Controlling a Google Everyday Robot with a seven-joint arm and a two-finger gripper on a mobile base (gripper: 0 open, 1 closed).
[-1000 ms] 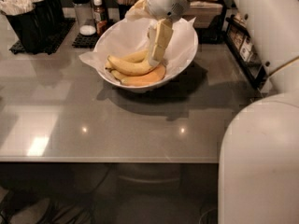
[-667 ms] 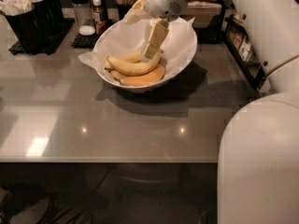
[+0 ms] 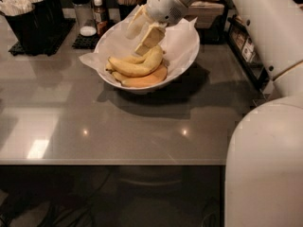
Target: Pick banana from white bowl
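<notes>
Where the grey table [image 3: 71,126] runs toward its far side sits the white bowl [image 3: 188,56], paper-lined. Gripper [image 3: 138,40] hangs over the bowl's left half, fingers spread, holding nothing, tips just above the banana [image 3: 137,67]. Banana lies inside, atop an orange crescent [image 3: 144,81].

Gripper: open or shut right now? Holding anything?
Gripper: open, holding nothing, poised over the bowl just above the banana.
</notes>
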